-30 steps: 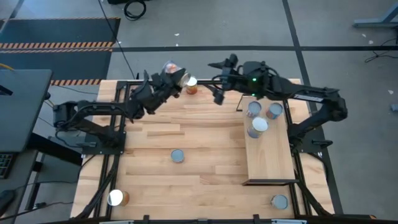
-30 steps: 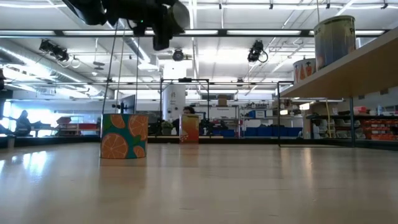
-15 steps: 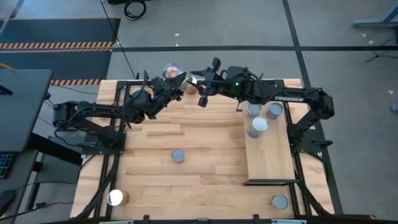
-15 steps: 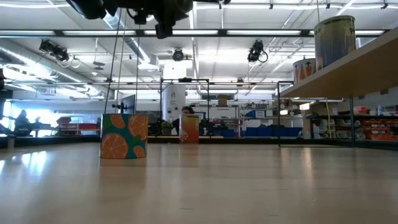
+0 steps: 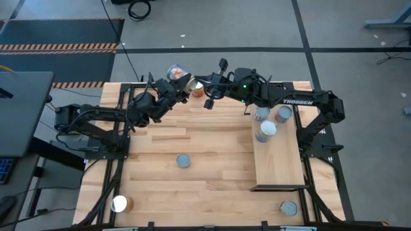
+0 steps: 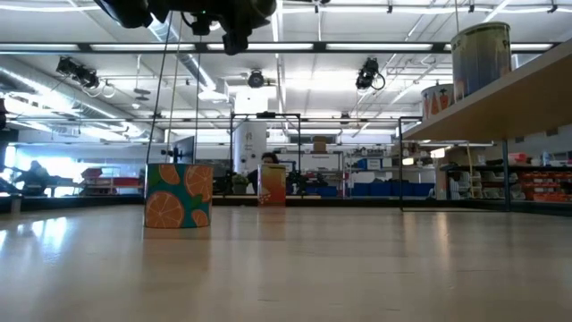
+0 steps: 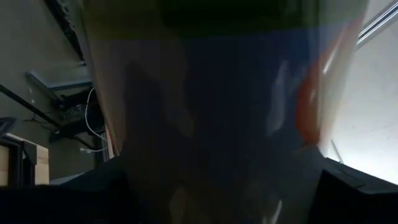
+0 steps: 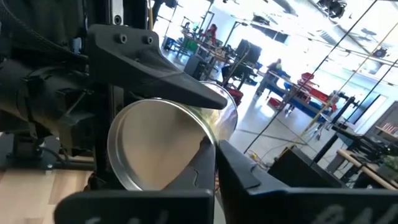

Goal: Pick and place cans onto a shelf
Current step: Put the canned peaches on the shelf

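Observation:
A can (image 5: 175, 71) with a coloured label is held in the air over the table's far edge, tipped on its side, by my left gripper (image 5: 172, 83), which is shut on it. The can fills the left wrist view (image 7: 211, 106). Its silvery round end (image 8: 155, 146) faces my right gripper (image 8: 216, 163), which is shut at the can's rim. An orange can (image 5: 198, 90) stands on the table just below. The shelf (image 5: 282, 163) at the right bears three cans (image 5: 266, 129). My left gripper holds the can by its side wall (image 8: 214, 102); one finger (image 8: 155, 68) lies along the wall, the other is hidden behind the can. The can is lifted clear and lies about level. My right gripper comes level from the table's right side. One finger (image 8: 200, 167) lies over the silvery end and the other (image 8: 242, 173) outside the wall, with the rim (image 8: 209, 138) between them.
Loose cans stand on the table at the middle (image 5: 183, 160), the near left corner (image 5: 119, 204) and the near right (image 5: 288, 208). In the low view a teal can with orange slices (image 6: 178, 195) stands in front and the shelf (image 6: 500, 100) runs along the right.
My right gripper has gone toward the table's left edge and a little down, up to the open end of the can in my left gripper, and has stayed there for the last half second. The can has stayed in the air.

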